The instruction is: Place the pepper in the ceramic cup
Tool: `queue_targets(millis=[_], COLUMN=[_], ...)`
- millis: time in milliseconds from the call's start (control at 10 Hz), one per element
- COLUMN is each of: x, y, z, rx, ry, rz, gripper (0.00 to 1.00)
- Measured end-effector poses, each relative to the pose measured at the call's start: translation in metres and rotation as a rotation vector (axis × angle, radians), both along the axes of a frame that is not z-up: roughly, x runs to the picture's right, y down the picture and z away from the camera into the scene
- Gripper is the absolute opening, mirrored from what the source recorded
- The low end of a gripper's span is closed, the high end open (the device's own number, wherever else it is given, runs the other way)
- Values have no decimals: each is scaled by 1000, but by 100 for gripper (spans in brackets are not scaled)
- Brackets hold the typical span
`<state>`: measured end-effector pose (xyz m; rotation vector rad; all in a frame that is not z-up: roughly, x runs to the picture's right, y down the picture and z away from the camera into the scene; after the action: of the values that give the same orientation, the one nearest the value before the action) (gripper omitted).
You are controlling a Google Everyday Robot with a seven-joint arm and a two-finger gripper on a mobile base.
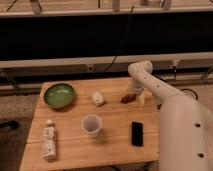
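Note:
The pepper (128,98) is a small dark red-brown oblong lying on the wooden table (115,145) at the right rear. The gripper (137,96) is down at the table right beside the pepper's right end, at the tip of the white arm (150,82). The ceramic cup (92,125) is a small white round cup standing upright in the middle of the table, to the front left of the pepper and apart from it.
A wide green bowl (59,95) sits at the rear left. A pale lumpy object (96,97) lies between bowl and pepper. A white labelled bottle (49,140) lies at the front left. A black block (136,133) lies at the front right. The robot's white body (185,135) stands at the right.

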<state>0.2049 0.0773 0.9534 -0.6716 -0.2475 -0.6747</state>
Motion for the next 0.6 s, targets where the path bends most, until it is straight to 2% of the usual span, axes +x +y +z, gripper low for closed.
queue_targets(millis=[100, 200, 500, 600], x=[-1, -4, -5, -5], y=[1, 3, 3, 1], z=[0, 0, -2, -3], rx=[2, 3, 10, 16], ry=[-7, -16, -27, -32], rz=[2, 4, 6, 6], gripper=[80, 74, 47, 34])
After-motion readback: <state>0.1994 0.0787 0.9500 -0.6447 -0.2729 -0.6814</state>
